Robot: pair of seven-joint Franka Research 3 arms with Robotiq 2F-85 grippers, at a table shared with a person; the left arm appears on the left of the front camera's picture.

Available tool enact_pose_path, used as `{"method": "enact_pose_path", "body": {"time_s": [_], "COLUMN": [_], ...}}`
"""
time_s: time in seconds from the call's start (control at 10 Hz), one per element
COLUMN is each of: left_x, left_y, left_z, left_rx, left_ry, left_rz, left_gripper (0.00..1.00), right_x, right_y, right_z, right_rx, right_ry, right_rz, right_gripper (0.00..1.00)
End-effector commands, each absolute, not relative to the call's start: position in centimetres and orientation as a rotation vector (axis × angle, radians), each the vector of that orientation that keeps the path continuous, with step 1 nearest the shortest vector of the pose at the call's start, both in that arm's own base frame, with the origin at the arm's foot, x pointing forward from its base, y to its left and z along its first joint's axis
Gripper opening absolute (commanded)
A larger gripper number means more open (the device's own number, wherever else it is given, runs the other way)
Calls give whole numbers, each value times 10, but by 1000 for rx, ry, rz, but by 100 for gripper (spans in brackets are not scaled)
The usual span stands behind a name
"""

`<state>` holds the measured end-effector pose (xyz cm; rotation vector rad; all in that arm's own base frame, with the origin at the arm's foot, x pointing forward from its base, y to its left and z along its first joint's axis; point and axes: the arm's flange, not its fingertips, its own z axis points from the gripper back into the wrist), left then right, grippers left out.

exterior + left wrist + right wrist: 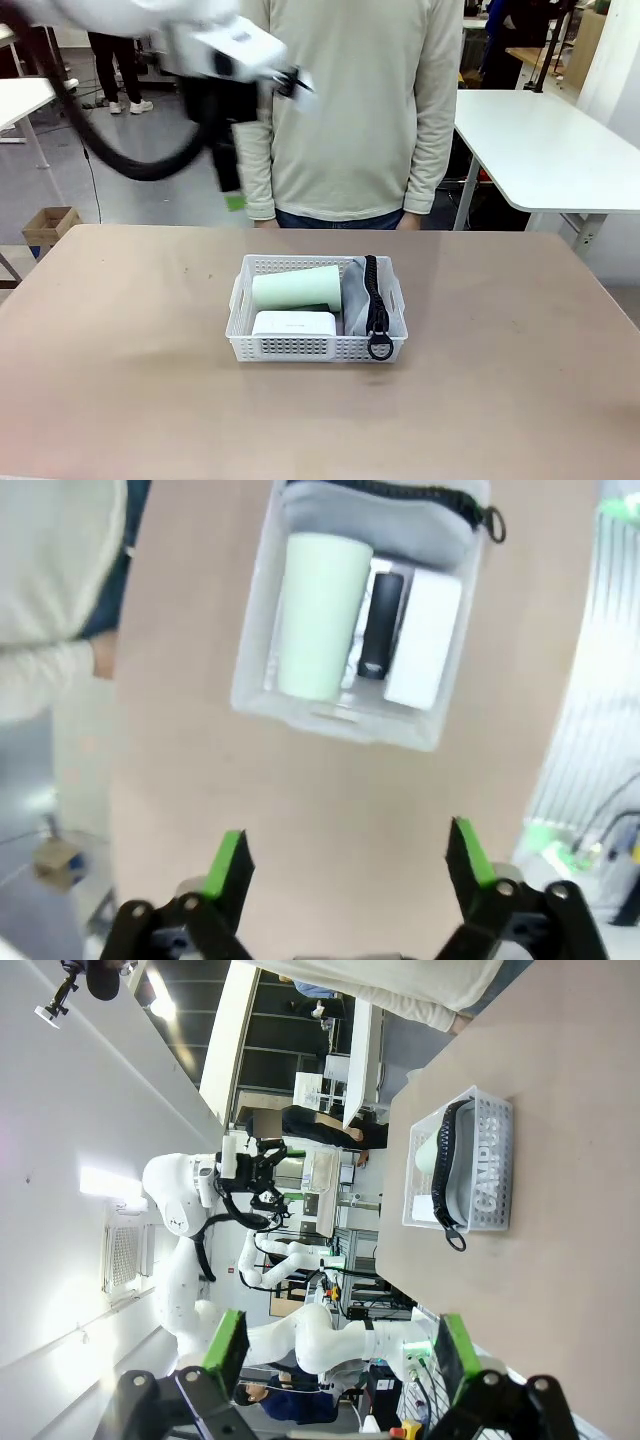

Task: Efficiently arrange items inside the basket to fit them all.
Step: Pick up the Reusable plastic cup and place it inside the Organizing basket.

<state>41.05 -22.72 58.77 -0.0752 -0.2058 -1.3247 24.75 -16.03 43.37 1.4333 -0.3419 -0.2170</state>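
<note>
Front view, centre of frame: the shallow white perforated plastic basket already contains the pale green cup, white rounded box, small black stapler and grey zip pouch (packing looks complete). Left gripper and right gripper stand spread and empty.

Centre frame, the basket sits on the worktop; inside, cup upper left, box lower left, pouch right.

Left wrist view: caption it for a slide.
Open left claw above basket packed with cup, stapler, box, pouch.
</note>
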Motion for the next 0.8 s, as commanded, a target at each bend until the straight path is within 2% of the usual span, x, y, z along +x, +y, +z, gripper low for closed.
{"method": "enact_pose_path", "body": {"time_s": [0.0,0.1,0.2,0.4,0.5,0.6,0.7], "left_x": [373,345,315,251,232,293,293], "left_y": [-113,-43,12,85,98,67,67], "left_z": [556,534,509,449,422,487,487], "left_rx": [-337,-504,-576,-836,-893,-726,-726], "left_ry": [-329,-414,-466,-862,-942,-620,-620], "left_rz": [-1153,-1046,-858,-776,-670,-843,-843], "left_gripper": [100,100,100,100,100,100,100], "right_x": [248,248,248,248,248,248,248], "right_y": [-158,-158,-158,-158,-158,-158,-158], "right_z": [439,439,439,439,439,439,439], "right_rx": [1456,1456,1456,1456,1456,1456,1456], "right_ry": [-348,-348,-348,-348,-348,-348,-348], "right_rz": [-229,-229,-229,-229,-229,-229,-229], "right_gripper": [100,100,100,100,100,100,100]}}
